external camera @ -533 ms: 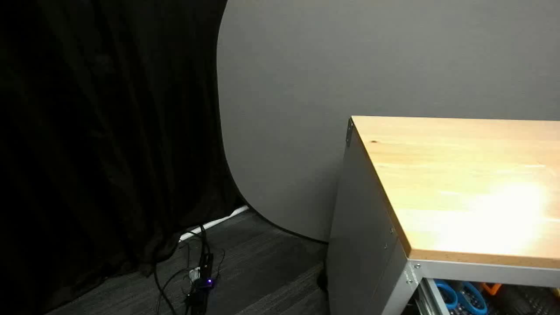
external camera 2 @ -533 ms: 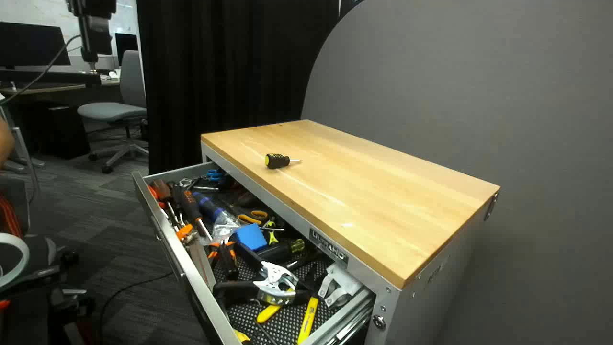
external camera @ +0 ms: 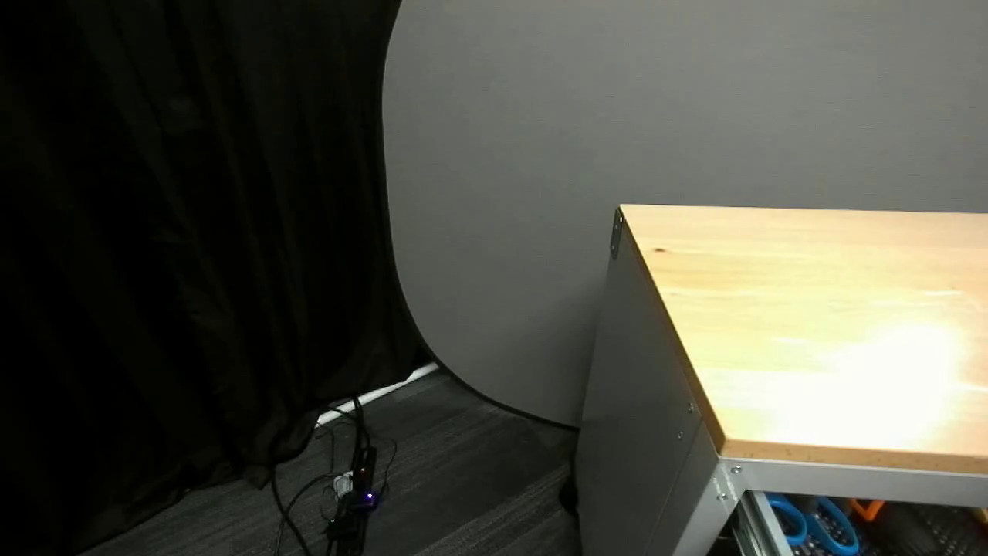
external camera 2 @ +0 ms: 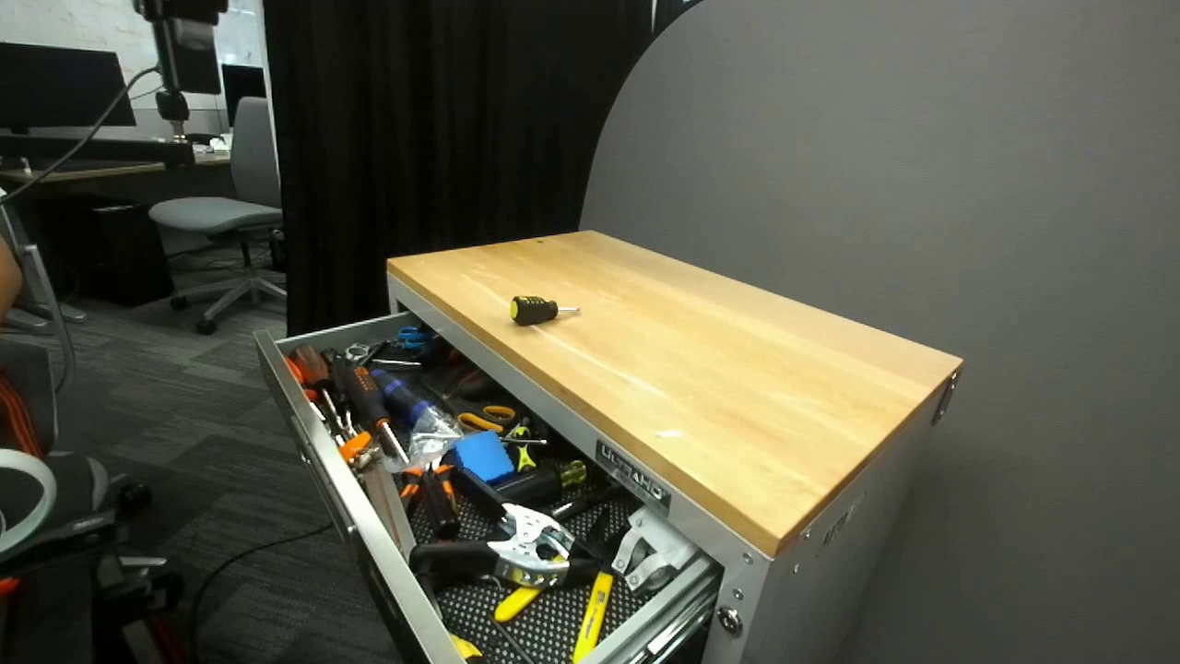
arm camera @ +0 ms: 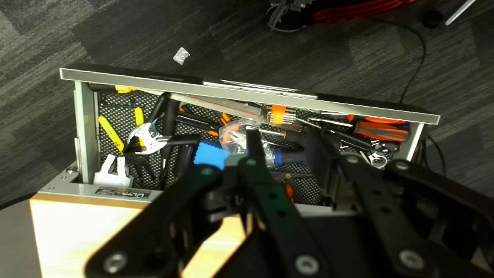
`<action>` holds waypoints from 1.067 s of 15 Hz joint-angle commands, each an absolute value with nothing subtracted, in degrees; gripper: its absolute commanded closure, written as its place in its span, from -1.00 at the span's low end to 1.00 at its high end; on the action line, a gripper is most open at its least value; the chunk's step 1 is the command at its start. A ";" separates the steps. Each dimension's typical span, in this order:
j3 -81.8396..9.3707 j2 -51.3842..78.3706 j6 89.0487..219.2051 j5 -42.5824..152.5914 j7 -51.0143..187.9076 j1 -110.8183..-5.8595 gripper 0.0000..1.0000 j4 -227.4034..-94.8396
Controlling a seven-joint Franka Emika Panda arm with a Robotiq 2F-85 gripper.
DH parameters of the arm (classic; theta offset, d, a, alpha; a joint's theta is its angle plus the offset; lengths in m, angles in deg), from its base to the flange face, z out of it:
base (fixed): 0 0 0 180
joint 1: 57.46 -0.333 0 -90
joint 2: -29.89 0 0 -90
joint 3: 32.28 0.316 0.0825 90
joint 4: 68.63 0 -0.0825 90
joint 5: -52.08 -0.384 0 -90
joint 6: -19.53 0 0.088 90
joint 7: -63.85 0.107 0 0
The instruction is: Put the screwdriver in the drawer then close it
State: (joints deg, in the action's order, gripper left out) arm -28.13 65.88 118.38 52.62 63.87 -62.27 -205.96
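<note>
The screwdriver [external camera 2: 533,311], short with a black and yellow handle, lies on the wooden top near its front edge in an exterior view. It does not show in the wrist view. The drawer [external camera 2: 364,526] is pulled out and full of tools; its rim crosses the wrist view [arm camera: 154,83], and its corner shows in an exterior view [external camera: 764,527]. My gripper [arm camera: 283,137] is open, its fingers apart above the drawer, with nothing seen held between them. It hangs high at the upper left in an exterior view [external camera 2: 175,106], away from the screwdriver.
The wooden top [external camera 2: 682,369] stands above the drawer on the grey cabinet. The drawer holds a spring clamp [external camera 2: 530,544], a blue block [external camera 2: 481,456], and several screwdrivers and pliers. A black curtain [external camera 2: 442,120] and a grey panel [external camera 2: 876,166] stand behind. An office chair [external camera 2: 217,212] is farther off.
In an exterior view, my gripper has shifted slightly up and to the right. The screwdriver and the drawer have not moved.
</note>
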 commanded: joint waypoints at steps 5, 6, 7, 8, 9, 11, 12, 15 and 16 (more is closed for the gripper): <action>-21.21 53.33 133.29 52.26 84.17 -60.69 -0.96 -201.30; -19.95 50.96 136.04 52.89 86.50 -60.84 -1.00 -200.46; -19.01 48.71 138.69 53.47 88.60 -60.87 -1.00 -199.64; -18.05 46.10 141.19 54.04 90.52 -61.01 -1.00 -198.61; -17.23 43.67 142.99 55.12 91.70 -61.21 -1.00 -197.61; -15.78 38.07 146.56 57.99 93.95 -61.75 -0.99 -195.46; -15.40 35.62 147.75 59.85 95.12 -62.04 -1.00 -194.32; -15.92 28.08 149.71 66.78 99.18 -63.34 -1.00 -189.82; -16.77 25.70 149.40 68.90 99.97 -63.89 -1.00 -187.66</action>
State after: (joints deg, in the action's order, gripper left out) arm -15.41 33.07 149.26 63.43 96.53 -62.42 -194.85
